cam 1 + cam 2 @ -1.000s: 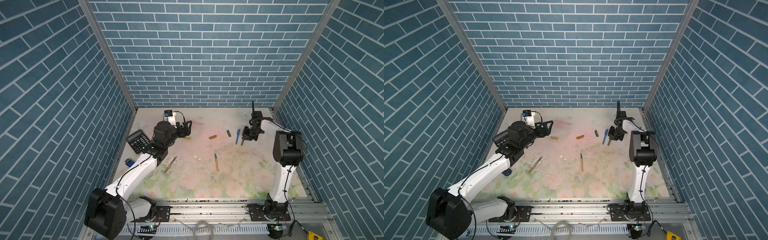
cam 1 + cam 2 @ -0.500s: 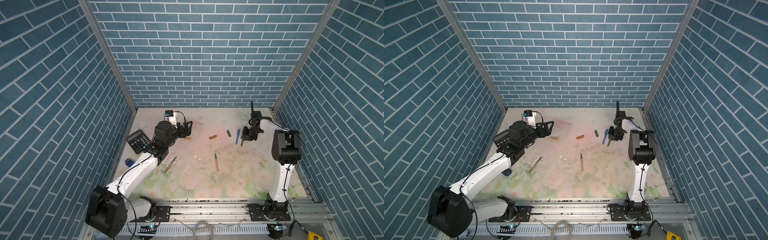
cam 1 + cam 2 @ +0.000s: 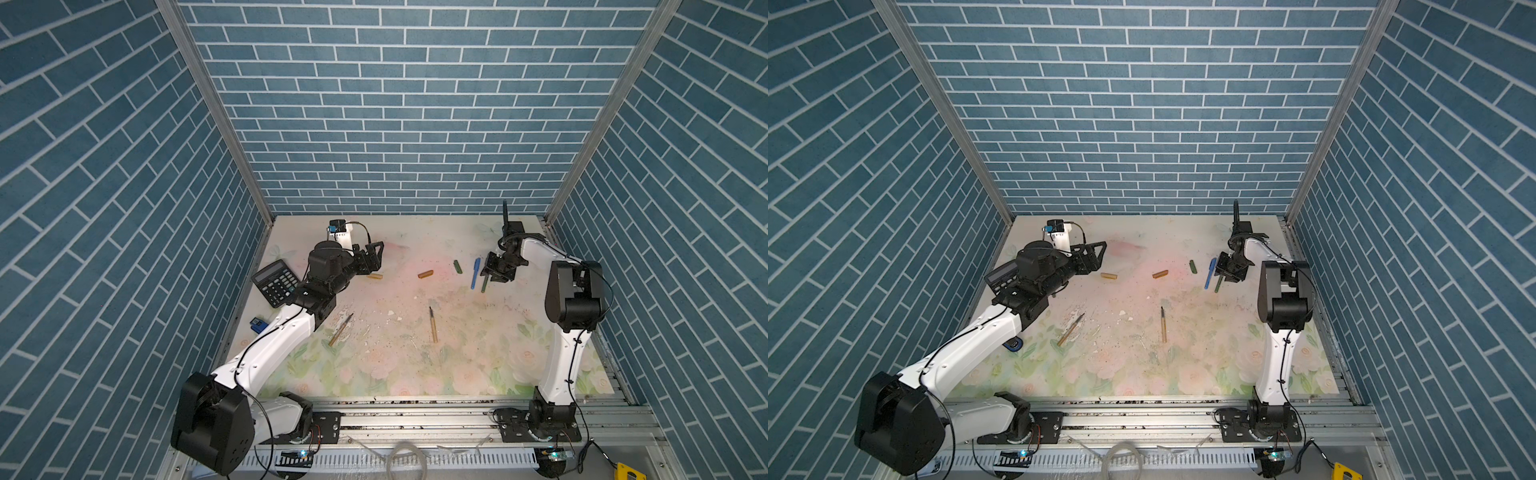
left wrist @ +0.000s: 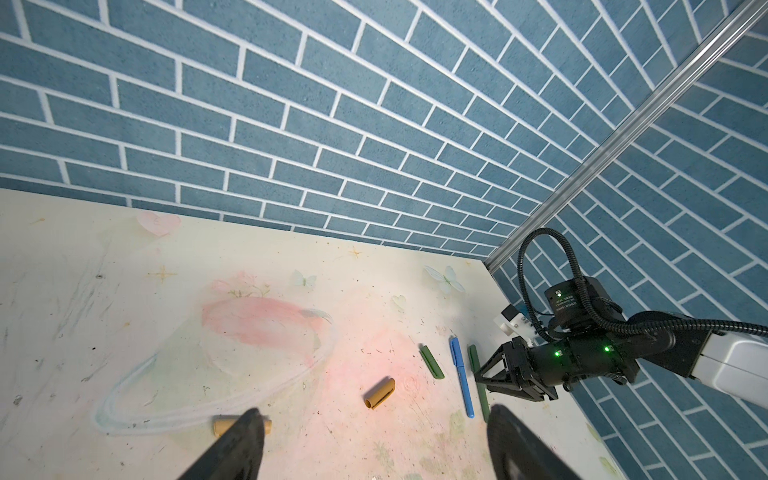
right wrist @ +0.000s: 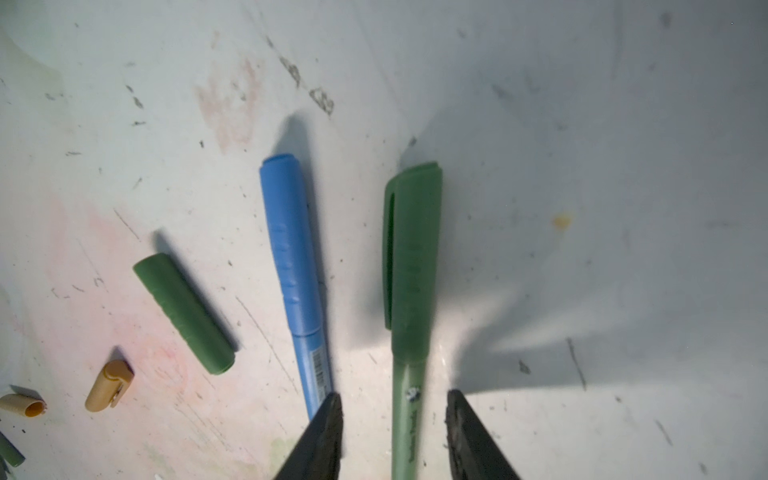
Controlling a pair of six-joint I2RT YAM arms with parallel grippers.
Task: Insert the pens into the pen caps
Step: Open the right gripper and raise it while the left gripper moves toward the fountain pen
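You have 2 pens capped: the blue pen [image 5: 291,249] and green pen [image 5: 411,257] lie side by side at the far right. Your right claw [image 5: 393,397] straddles the green pen, jaws apart, clear of it. Left to do: the left tan pen [image 3: 340,330] and middle tan pen [image 3: 433,326], both bare, and another green pen, mostly hidden by your left arm. The tan cap [image 3: 375,276], orange cap [image 3: 425,274] and dark green cap [image 3: 457,266] lie loose. Your left claw [image 4: 375,411] hangs open well above the tan cap.

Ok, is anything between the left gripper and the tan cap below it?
Nothing visible. The tan cap lies on bare mat well below the open left gripper, partly hidden by one finger in the left wrist view. The orange-brown cap lies apart, farther toward the middle.
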